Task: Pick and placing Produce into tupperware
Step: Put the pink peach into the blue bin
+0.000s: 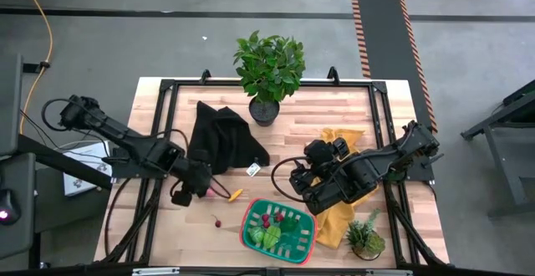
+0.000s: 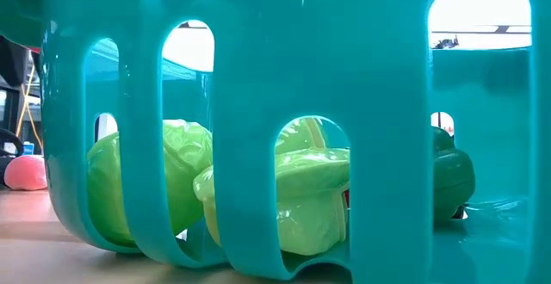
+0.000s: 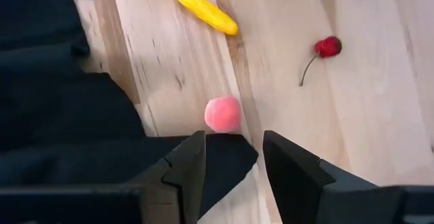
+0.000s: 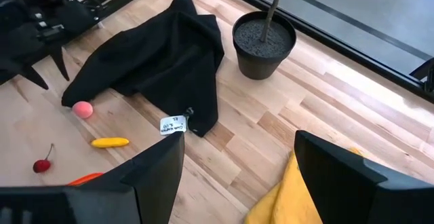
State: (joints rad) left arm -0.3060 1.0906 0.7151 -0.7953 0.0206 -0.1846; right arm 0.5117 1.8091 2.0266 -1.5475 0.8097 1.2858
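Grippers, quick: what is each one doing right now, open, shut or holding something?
Left gripper: open, holding nothing, fingers over the black cloth's edge, near a pink ball.
Right gripper: open, empty, above the table.

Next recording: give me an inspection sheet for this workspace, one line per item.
Surface: wooden table, bare slats across much of it.
Job's things: green container with a red rim near the front edge, holding lime-green, dark green and red pieces; pink ball, yellow piece and cherry lie loose on the wood.
Clutter: black cloth with a white tag, yellow cloth, tall potted plant, small potted plant.
Grippers: left gripper open just short of the pink ball, empty; right gripper open above the table, empty.
Cables: orange cable on the floor at left.
Surroundings: grey floor, striped ramp behind the table.
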